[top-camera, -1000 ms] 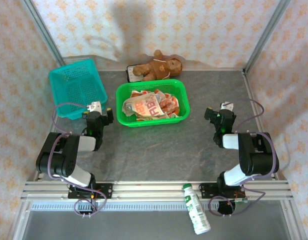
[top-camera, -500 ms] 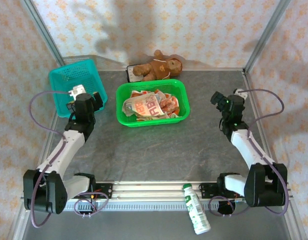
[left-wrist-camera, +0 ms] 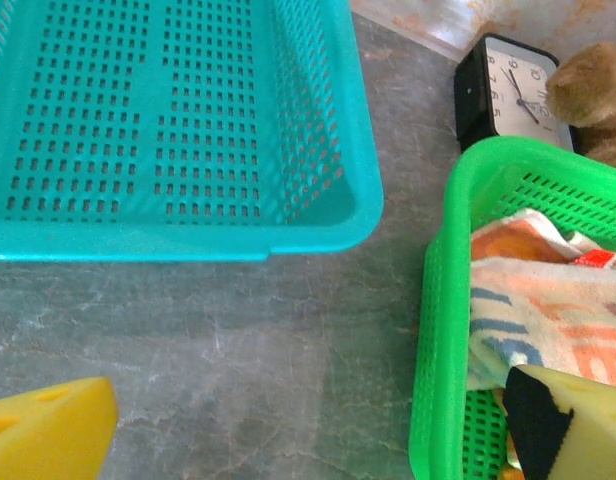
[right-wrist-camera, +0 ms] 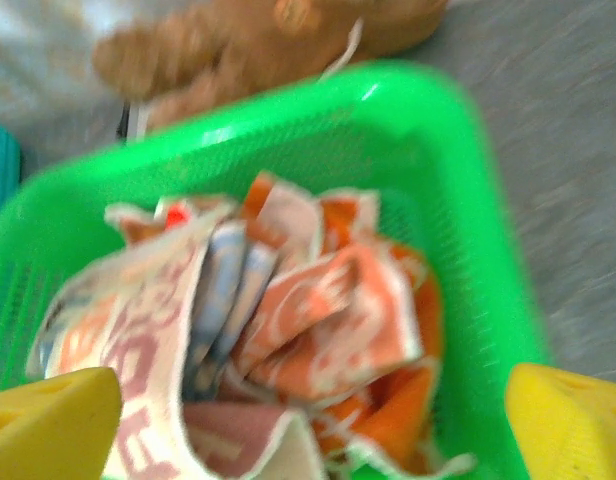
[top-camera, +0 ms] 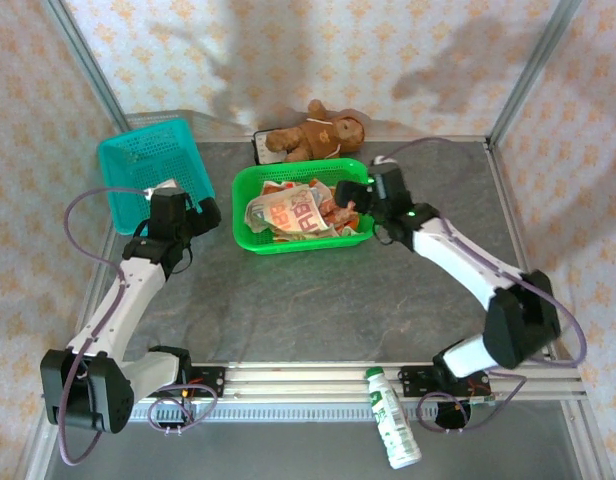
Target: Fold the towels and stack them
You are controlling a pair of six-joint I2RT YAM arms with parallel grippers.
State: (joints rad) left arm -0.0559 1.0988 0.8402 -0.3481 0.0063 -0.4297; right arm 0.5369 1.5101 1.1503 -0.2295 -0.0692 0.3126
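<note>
Lying in a messy heap, the towels are sitting inside the green basket, which is resting near the back of the grey table; most of them are showing orange and white, and the striped towel with big letters is lying on the left side of the heap; the right arm is reaching across to the basket's right side, and the right gripper is hanging just above the towels with its fingers wide apart, holding nothing; the right wrist view is looking blurry, so I cannot tell if a finger is touching the cloth; the left gripper is hovering between the teal basket and the green basket, its fingers wide apart too and holding nothing; in the left wrist view one yellow finger is floating over bare table and the other is sitting over the green basket's near corner; a brown teddy bear is lying behind the green basket, with a black clock just beside it; a white and green bottle is lying on the rail at the near edge.
</note>
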